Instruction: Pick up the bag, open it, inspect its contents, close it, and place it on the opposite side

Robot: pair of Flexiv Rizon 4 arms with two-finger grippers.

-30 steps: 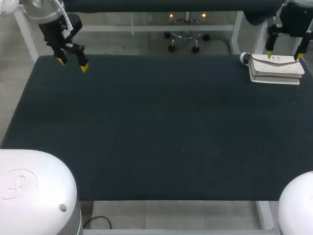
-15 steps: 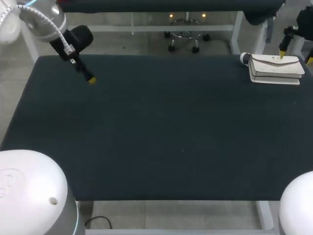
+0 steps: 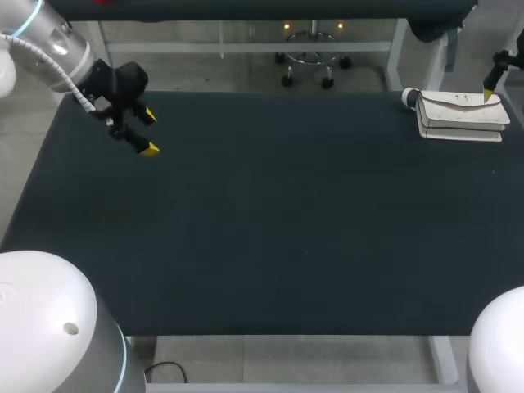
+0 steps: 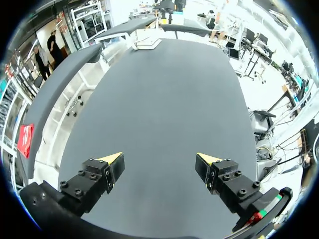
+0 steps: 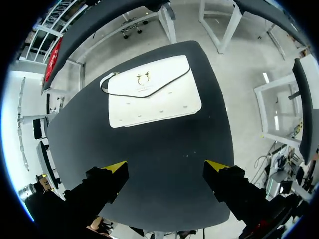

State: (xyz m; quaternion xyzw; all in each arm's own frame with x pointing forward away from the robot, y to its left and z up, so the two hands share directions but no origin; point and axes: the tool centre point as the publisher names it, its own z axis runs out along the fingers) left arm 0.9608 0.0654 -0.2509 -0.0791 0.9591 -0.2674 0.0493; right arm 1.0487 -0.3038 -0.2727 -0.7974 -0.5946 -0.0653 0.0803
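Lying flap-closed at far right corner of table (image 3: pixel 286 229), white bag (image 3: pixel 459 116), contents hidden; left hand (image 4: pixel 159 158), right hand (image 5: pixel 165 166) both spread.

A white bag (image 3: pixel 458 115) lies flat, flap closed, at the far right corner of a dark-topped table (image 3: pixel 270 221).

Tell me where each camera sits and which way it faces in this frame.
Head view: fixed above and behind, looking down on the table; left tool at far left, right tool at the right edge by the white bag.
Left wrist view: on the left wrist, looking past its open tool along the table to the distant bag.
Right wrist view: on the right wrist, looking down past its open tool at the bag ahead.
Shared: all three show the bag.
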